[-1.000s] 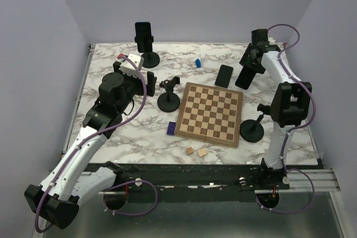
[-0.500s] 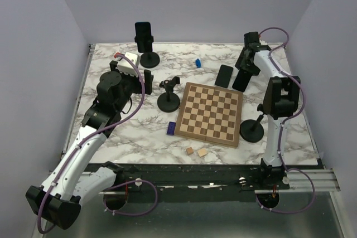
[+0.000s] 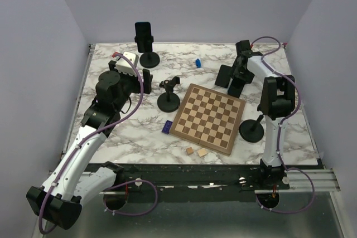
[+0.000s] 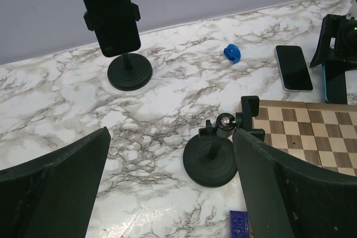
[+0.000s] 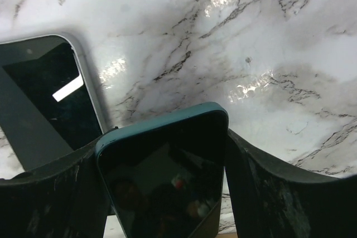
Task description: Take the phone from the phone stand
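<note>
A black phone (image 3: 143, 36) stands clamped upright in a black phone stand (image 3: 149, 59) at the back left; it also shows in the left wrist view (image 4: 107, 9). My left gripper (image 3: 144, 76) is open and empty, hovering in front of that stand, with the fingers (image 4: 56, 188) wide apart. My right gripper (image 3: 239, 76) is shut on a teal-cased phone (image 5: 167, 193) and holds it tilted, low over the marble at the back right, just beyond the chessboard's far corner. A second black phone (image 3: 223, 76) lies flat on the table beside it.
An empty stand (image 3: 168, 101) is left of the wooden chessboard (image 3: 207, 118); another empty stand (image 3: 252, 130) is at the board's right. A blue flat brick (image 3: 167, 127), a small blue piece (image 3: 197, 62) and two wooden cubes (image 3: 196, 151) lie on the marble table (image 3: 111, 137).
My right gripper has moved left and down with the teal phone, next to the flat phone. The chessboard has turned and slid slightly left, nudging the blue brick. My left arm has barely shifted.
</note>
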Motion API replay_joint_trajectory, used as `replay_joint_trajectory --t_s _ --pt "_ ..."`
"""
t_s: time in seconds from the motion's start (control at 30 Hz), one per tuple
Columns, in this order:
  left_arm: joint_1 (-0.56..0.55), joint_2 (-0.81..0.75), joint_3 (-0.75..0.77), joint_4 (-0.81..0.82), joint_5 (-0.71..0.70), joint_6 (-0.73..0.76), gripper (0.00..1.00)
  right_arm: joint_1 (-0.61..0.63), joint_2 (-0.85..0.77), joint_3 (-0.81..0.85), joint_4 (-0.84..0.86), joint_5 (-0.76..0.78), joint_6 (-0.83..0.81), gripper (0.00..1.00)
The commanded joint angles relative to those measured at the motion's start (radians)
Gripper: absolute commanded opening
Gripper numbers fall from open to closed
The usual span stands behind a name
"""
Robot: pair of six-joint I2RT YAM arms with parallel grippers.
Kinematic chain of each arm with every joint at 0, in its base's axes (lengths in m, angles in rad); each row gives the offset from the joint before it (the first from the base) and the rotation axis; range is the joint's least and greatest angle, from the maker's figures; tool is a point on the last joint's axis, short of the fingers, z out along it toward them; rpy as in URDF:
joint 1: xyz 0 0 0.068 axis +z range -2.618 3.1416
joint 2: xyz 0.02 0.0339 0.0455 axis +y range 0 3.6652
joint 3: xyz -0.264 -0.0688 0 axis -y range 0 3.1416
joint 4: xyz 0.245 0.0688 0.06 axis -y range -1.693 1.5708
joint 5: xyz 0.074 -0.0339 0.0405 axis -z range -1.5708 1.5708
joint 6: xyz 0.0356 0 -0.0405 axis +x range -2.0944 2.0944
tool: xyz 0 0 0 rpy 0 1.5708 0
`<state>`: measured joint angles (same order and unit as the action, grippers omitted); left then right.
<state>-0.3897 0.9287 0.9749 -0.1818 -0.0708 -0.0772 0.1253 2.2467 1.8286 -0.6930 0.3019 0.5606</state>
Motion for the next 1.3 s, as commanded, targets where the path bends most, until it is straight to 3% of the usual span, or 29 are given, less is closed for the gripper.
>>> replay_joint_trajectory --t_s 0.0,0.27,0.57,0.7,0.97,1.27 --pt "0.011 -0.001 0.024 0.009 0.025 -0.015 0.98 0.008 0.007 -0.024 0.002 0.035 0.036 0.11" --pt "0.014 0.000 0.024 0.010 0.032 -0.022 0.98 0.008 0.054 0.026 0.008 0.128 -0.036 0.21" --pt "0.019 0.010 0.025 0.010 0.046 -0.030 0.98 0.008 0.111 0.089 0.033 0.119 -0.096 0.28" --pt "0.022 0.013 0.027 0.008 0.050 -0.033 0.98 0.008 0.120 0.102 0.020 0.141 -0.104 0.39" --pt "0.027 0.022 0.028 0.007 0.068 -0.043 0.98 0.008 0.124 0.096 0.042 0.139 -0.142 0.72" --pt "0.031 0.023 0.027 0.010 0.071 -0.046 0.98 0.008 0.145 0.113 0.034 0.107 -0.129 0.88"
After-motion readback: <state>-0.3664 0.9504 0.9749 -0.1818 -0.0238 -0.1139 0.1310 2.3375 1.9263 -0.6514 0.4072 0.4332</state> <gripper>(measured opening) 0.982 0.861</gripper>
